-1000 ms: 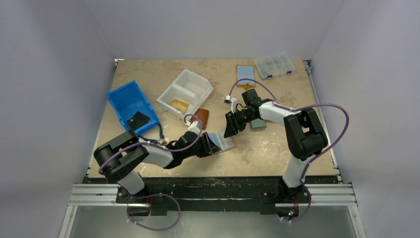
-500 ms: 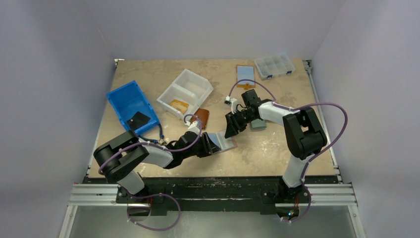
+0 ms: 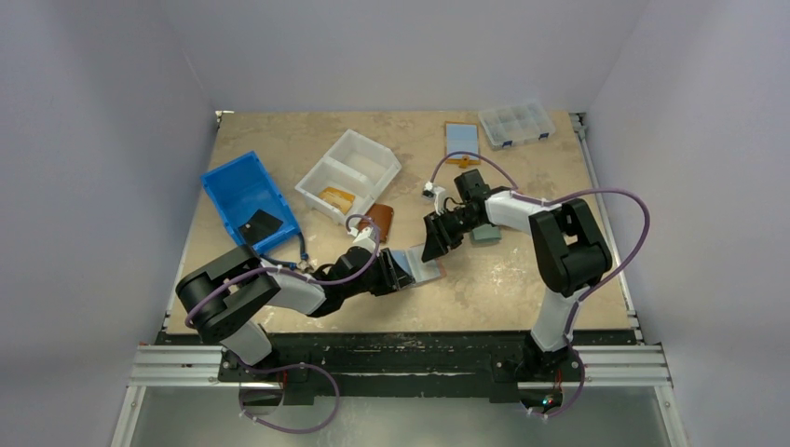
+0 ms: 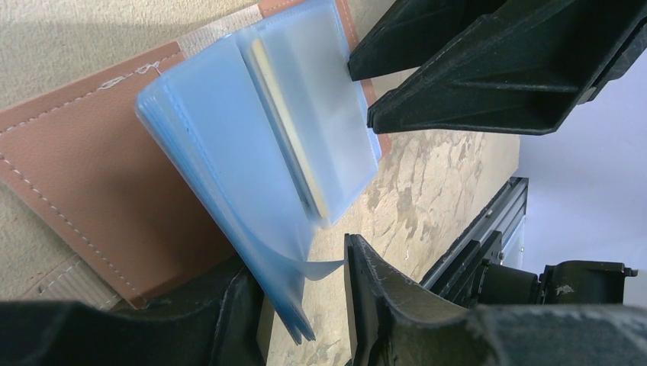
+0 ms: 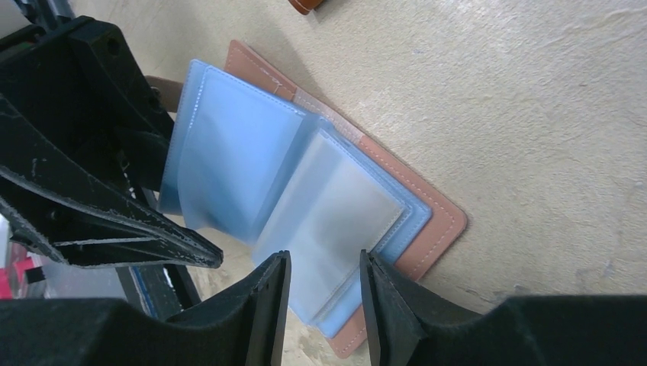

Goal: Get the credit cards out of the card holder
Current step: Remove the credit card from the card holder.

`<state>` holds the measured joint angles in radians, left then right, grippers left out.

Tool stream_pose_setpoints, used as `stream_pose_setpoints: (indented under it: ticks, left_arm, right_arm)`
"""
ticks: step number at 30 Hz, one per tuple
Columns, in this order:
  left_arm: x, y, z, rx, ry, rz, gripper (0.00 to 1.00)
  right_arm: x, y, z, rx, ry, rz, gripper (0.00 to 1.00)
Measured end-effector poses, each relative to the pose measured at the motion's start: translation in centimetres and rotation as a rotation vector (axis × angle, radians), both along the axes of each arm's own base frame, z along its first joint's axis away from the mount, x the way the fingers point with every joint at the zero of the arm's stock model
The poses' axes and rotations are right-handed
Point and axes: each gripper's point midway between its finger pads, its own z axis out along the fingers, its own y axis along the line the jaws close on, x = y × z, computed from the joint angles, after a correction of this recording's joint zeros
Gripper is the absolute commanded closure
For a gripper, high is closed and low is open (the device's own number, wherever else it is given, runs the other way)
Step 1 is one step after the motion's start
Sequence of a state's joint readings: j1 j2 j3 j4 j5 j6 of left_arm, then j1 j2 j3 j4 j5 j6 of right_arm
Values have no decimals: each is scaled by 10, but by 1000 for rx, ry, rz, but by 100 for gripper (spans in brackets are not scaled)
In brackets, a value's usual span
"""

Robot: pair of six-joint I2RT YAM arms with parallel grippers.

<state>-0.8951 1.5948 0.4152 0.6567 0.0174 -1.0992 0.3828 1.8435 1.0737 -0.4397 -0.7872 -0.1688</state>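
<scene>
Left wrist: we see a card [image 4: 324,114] left in the holder [image 4: 91,175], left hand [image 4: 301,263] straddling sleeves [image 4: 221,137], grip unclear, right hand [image 4: 362,95] half-open at its edge.

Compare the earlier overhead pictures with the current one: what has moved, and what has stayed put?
The right arm leaned slightly left, its right gripper staying at the card holder. Nothing was gripped or released. The left gripper, card holder and blue bin kept their places.
</scene>
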Motion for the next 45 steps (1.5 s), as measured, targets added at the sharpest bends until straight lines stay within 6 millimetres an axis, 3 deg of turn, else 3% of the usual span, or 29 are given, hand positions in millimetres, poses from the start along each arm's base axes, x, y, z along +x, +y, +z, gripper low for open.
stream_pose_setpoints:
  ticks: [13,29,45]
  left_arm:
    - [0,0,0,0,0,0,60]
    - [0,0,0,0,0,0,60]
    - [0,0,0,-1,0,0,60]
  right_arm:
    - [-14,10,6,92,94,25,54]
    - [6,0,5,0,-14,-33,53]
    - [5,0,-1,-6,7,-33,52]
